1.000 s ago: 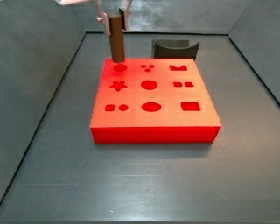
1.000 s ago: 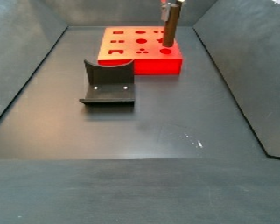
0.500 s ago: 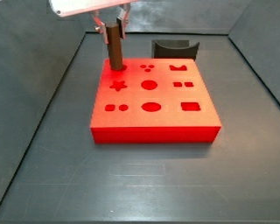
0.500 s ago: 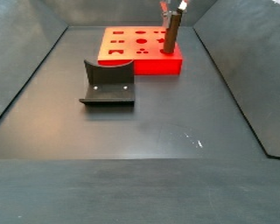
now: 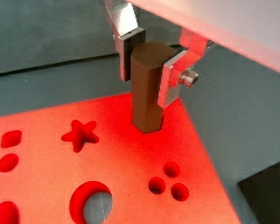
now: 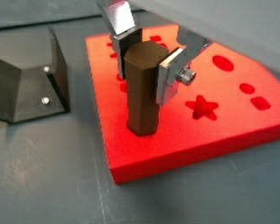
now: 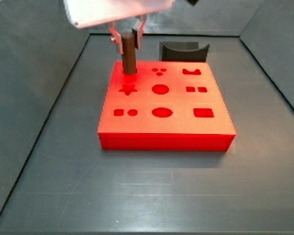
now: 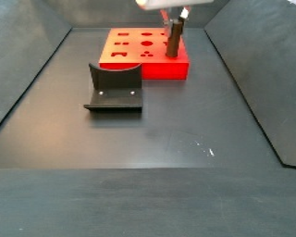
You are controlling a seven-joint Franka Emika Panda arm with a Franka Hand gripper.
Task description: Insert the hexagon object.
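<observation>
Brown peg (image 6: 142,92) upright, clamped near its top by the gripper (image 6: 150,72), leaving its lower end free; tip at a corner of the red block (image 6: 213,131), probably entering a hole.

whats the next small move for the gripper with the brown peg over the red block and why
Probably a slow, straight push down. The gripper has its jaws shut on the upright hexagon object, whose lower end already meets the red block near a corner in both wrist views. Whether it sits in a hole or on the surface cannot be told, so ease down and stop if the hexagon object tilts.
</observation>
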